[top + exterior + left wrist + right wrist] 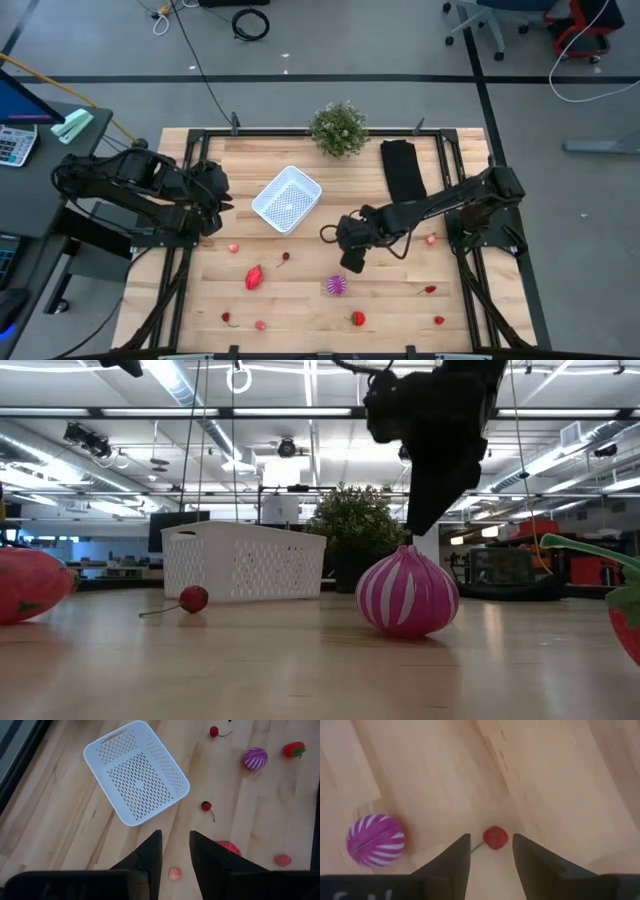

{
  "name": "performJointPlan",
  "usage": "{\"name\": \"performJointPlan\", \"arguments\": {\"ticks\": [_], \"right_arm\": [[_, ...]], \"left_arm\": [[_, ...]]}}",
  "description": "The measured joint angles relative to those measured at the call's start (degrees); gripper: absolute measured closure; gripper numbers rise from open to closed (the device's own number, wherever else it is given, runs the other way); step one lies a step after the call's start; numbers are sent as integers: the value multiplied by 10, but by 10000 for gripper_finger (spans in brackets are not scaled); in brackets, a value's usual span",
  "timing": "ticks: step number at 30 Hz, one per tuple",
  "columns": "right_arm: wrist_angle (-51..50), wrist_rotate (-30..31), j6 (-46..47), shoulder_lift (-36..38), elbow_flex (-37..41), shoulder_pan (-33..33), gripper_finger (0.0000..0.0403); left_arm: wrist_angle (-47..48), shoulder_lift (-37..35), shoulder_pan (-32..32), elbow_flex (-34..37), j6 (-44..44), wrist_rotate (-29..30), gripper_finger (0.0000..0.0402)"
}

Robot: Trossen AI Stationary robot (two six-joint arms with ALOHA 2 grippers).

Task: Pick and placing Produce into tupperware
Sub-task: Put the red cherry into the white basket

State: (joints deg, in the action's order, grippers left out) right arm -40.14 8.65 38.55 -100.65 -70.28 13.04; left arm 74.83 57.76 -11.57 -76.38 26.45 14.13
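The white perforated tupperware (287,198) sits on the table's far-middle part, also seen in the left wrist view (136,772). Small produce lies scattered nearer: a cherry (284,258), a red piece (254,277) and a purple striped ball (336,286). My right gripper (350,264) hangs open over the table's middle. In its wrist view (491,843) a cherry (495,837) lies ahead between the fingertips, with the purple ball (375,840) off to one side. My left gripper (213,222) waits open at the left, above a small pink piece (175,873).
A potted plant (338,128) and a black folded cloth (403,168) stand at the far edge. More red pieces lie along the near edge (357,319) and the right side (432,239). In the low view the purple ball (407,592) sits below my right gripper.
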Motion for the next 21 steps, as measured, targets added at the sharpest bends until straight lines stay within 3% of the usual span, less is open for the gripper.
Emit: {"name": "performJointPlan", "arguments": {"ticks": [8, 21], "right_arm": [[-1, 21, 102, -61, 0, -2, 249], [11, 13, 149, -82, 0, 4, 249]], "left_arm": [[0, 0, 0, 0, -1, 0, 301], [0, 0, 0, 0, -1, 2, 305]]}}
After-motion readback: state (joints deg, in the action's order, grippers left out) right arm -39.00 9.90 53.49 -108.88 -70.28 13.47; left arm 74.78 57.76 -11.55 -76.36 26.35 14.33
